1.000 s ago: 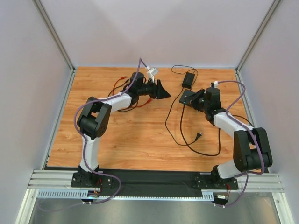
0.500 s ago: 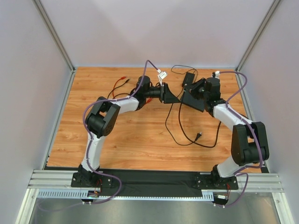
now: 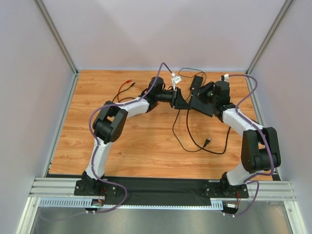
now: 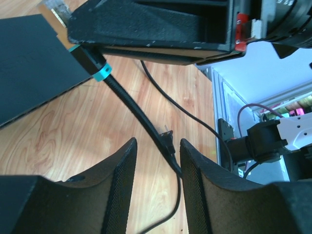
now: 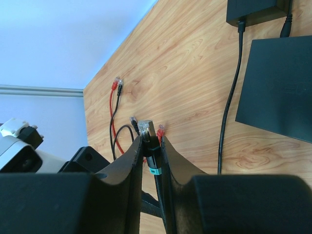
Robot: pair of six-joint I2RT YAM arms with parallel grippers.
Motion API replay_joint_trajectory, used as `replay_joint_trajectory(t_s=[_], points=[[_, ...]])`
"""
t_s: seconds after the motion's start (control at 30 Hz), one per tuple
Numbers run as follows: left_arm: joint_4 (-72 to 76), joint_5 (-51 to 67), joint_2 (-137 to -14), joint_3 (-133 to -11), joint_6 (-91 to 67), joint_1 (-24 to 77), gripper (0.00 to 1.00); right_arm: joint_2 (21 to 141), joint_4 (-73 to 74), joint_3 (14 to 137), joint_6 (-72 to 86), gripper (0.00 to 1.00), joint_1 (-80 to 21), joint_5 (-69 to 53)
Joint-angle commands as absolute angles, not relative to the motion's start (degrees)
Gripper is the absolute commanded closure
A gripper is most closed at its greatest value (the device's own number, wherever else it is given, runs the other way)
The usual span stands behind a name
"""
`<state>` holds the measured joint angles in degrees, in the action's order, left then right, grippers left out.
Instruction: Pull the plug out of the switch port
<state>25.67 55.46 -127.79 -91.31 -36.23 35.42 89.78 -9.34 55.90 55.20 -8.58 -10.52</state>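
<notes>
Pinching plug (image 5: 146,127): my right gripper (image 5: 151,141) clamped on its stiff body.
Cable (image 4: 129,107): probably light, floppy, grab by plug end.
Left gripper (image 4: 157,146): open, empty.

Cropped by the right edge of the right wrist view and by the left edge of the left wrist view: switch (image 5: 280,87), socket row out of sight in both. Cropped by the top edge of the right wrist view: adapter brick (image 5: 256,9). Sticking out from between the fingers of the right gripper (image 5: 150,140): plug (image 5: 147,130), too small to make out in the top external view.
</notes>
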Motion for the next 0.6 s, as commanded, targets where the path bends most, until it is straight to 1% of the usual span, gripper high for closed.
replay_joint_trajectory(t_s=[0.0, 0.1, 0.17, 0.23, 0.27, 0.33, 0.4, 0.47, 0.5, 0.53, 0.57], points=[[19.5, 56.3, -127.7, -94.0, -30.7, 35.2, 0.52, 87.6, -11.9, 57.6, 54.3, 1.00, -8.5, -11.3], [17.0, 55.1, -127.3, -94.2, -28.0, 35.2, 0.52, 86.9, -12.0, 57.1, 54.3, 1.00, -8.5, -11.1], [16.4, 55.4, -127.4, -94.7, -27.6, 35.2, 0.55, 87.0, -12.0, 57.2, 54.4, 1.00, -8.4, -11.2], [16.3, 55.4, -127.5, -95.0, -27.5, 35.1, 0.61, 87.2, -12.2, 57.5, 54.6, 1.00, -8.4, -12.0], [16.3, 55.5, -127.6, -95.0, -27.7, 35.1, 0.67, 87.4, -12.5, 57.5, 54.8, 1.00, -8.6, -12.4], [16.9, 55.5, -127.7, -95.1, -28.6, 34.8, 0.76, 87.5, -12.7, 57.5, 54.7, 0.99, -8.6, -12.8], [17.7, 56.2, -127.8, -95.1, -29.2, 34.7, 0.78, 87.5, -12.7, 57.3, 54.1, 0.99, -8.5, -12.8], [17.8, 56.6, -127.9, -95.2, -29.6, 34.6, 0.84, 87.5, -12.6, 57.1, 53.7, 0.98, -8.6, -12.9], [17.6, 56.6, -127.8, -95.2, -29.5, 34.5, 0.87, 87.5, -12.6, 57.0, 53.4, 0.93, -8.5, -13.0], [17.1, 56.4, -127.8, -95.2, -29.1, 34.3, 0.95, 87.5, -12.0, 57.1, 53.2, 0.89, -8.6, -13.2], [16.8, 56.3, -127.4, -95.1, -28.9, 34.0, 1.00, 87.5, -11.1, 57.7, 52.9, 0.83, -8.5, -13.4]])
